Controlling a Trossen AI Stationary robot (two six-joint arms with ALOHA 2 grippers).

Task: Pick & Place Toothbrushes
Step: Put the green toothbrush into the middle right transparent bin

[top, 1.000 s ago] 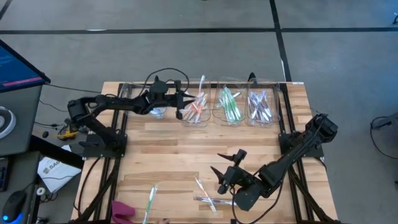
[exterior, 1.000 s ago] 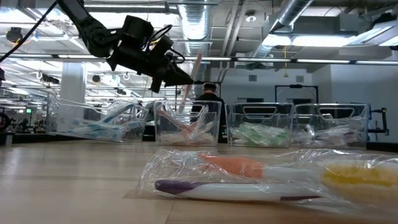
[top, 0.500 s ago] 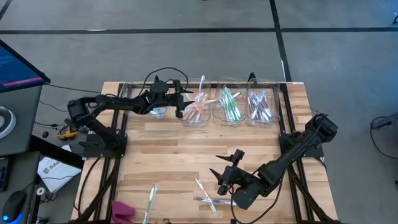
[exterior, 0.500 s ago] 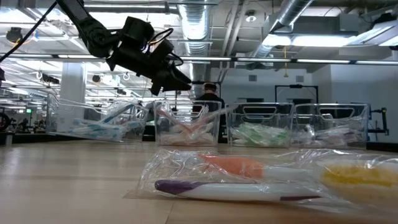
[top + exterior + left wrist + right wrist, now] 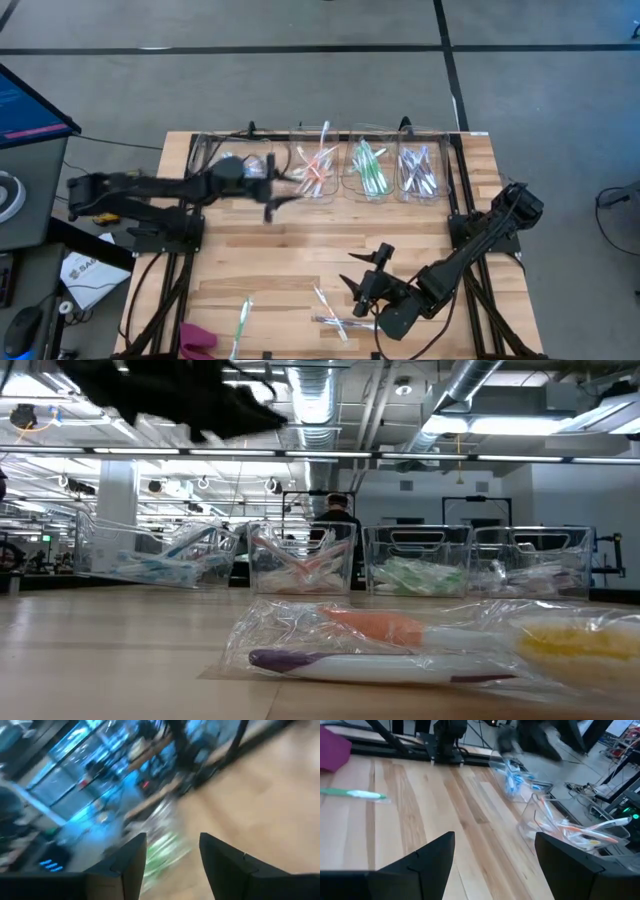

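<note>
Along the far edge of the table [image 5: 300, 250], sorted toothbrushes [image 5: 318, 170] are being kept in a row of clear bins [image 5: 370, 168], while a few wrapped ones [image 5: 330, 312] are lying loose near the front edge. The left gripper [image 5: 272, 192] is moving just in front of the bins, fingers [image 5: 127, 862] apart and empty. The right gripper [image 5: 365, 272] is being held above the loose toothbrushes, fingers [image 5: 427, 857] spread wide with nothing between them.

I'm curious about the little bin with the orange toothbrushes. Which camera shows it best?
The high view: it looks straight down into the orange toothbrush bin, second in the row along the table's far edge. The low view shows it side-on through its clear wall. The right wrist view catches it at an angle; the left wrist view is blurred.
</note>
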